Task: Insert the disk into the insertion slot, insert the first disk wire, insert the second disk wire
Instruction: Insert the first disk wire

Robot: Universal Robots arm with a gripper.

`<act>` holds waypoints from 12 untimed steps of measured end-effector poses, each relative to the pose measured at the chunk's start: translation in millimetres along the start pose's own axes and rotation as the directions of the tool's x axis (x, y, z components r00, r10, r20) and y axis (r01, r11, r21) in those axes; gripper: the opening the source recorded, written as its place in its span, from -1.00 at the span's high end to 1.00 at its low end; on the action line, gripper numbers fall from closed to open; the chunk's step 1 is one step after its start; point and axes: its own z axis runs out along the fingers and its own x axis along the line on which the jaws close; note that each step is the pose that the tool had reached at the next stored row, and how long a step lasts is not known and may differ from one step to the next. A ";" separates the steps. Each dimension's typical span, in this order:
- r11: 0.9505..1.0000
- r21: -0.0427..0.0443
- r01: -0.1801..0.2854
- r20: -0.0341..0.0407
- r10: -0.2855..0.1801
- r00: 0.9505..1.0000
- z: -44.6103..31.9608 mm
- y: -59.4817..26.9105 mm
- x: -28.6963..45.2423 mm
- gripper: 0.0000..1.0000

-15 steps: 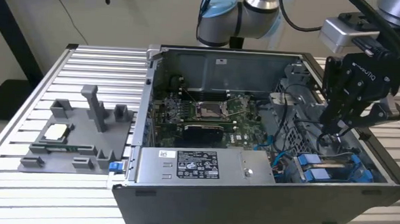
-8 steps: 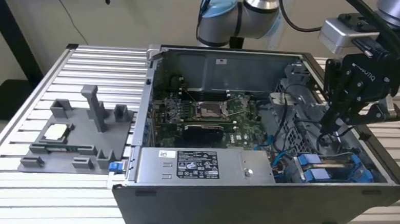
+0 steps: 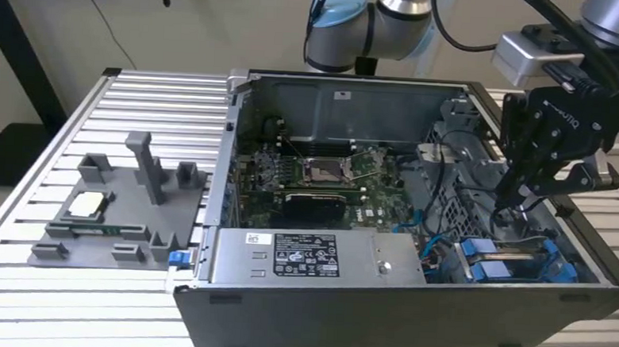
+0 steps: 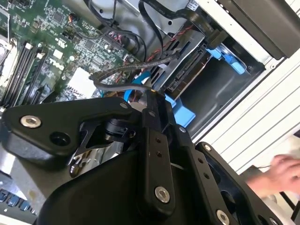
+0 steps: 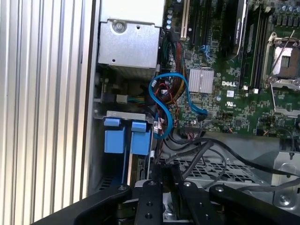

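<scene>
The disk (image 3: 520, 250) lies in the insertion slot (image 3: 570, 275) at the case's front corner on the exterior view's right, its blue carrier tabs (image 5: 115, 136) showing. In the second wrist view the disk (image 4: 187, 70) sits level in the dark bay (image 4: 220, 91), connector edge facing the motherboard. My gripper (image 3: 515, 202) hangs inside the case just above the disk's connector end. Its fingers (image 4: 151, 101) are pressed together on a black disk wire (image 4: 123, 69) that loops toward the board. A blue data wire (image 5: 165, 101) curls free beside the bay.
The grey power-supply box (image 3: 305, 257) fills the case front beside the bay. The motherboard (image 3: 320, 178) lies behind it, and a perforated cage (image 5: 211, 168) is under the wrist. A grey fixture tray (image 3: 117, 211) rests on the slatted table. A person's hand (image 4: 280, 172) is outside the case.
</scene>
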 end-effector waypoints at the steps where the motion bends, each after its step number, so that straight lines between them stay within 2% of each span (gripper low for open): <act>1: 1.000 0.000 0.000 0.000 0.000 1.000 0.4 -0.1 0.0 0.62; 12: 1.000 0.000 0.000 0.000 0.000 1.000 6.8 -1.2 0.3 0.62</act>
